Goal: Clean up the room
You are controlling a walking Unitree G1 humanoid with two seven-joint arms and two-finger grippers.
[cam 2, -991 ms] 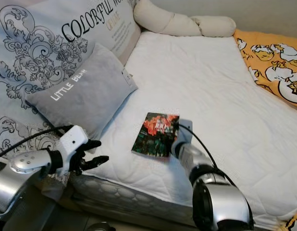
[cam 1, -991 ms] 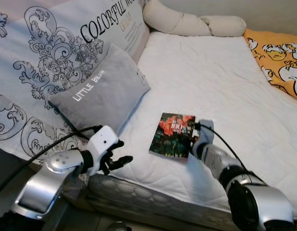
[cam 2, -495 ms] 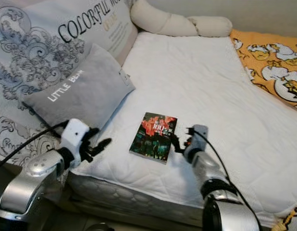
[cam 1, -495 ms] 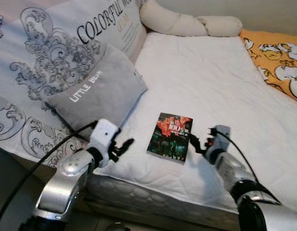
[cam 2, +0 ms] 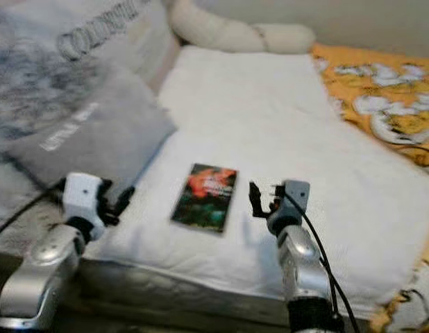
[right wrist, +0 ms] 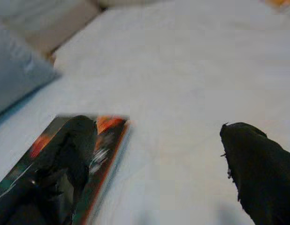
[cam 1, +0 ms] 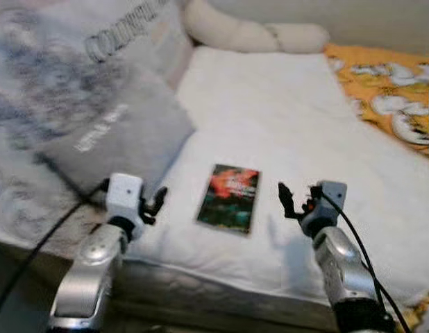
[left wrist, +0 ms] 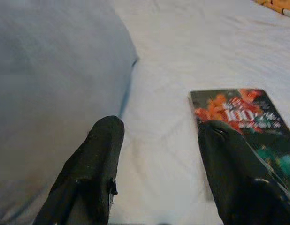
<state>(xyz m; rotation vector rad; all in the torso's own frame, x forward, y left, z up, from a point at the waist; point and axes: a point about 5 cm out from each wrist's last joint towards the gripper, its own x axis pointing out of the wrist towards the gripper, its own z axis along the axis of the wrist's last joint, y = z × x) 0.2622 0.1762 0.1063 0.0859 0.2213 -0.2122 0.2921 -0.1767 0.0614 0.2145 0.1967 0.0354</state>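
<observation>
A dark paperback book (cam 1: 228, 198) with a red-orange cover picture lies flat on the white mattress (cam 1: 270, 111), near its front edge. My right gripper (cam 1: 289, 201) hovers just right of the book, open and holding nothing; the right wrist view has the book (right wrist: 110, 140) beside one of its fingers (right wrist: 65, 164). My left gripper (cam 1: 157, 202) is at the bed's front edge, left of the book and in front of the grey pillow (cam 1: 117, 135). It is open and holds nothing, with the book (left wrist: 243, 117) ahead of one finger.
The picture is blurred. A large patterned cushion (cam 1: 55, 62) stands behind the grey pillow on the left. A beige bolster (cam 1: 249, 35) lies along the bed's far end. An orange printed blanket (cam 1: 388, 97) covers the right side.
The whole view has shifted and blurred, so the camera moved. My right gripper drew back from the book's edge and now stands apart from it. My left gripper shifted near the mattress edge.
</observation>
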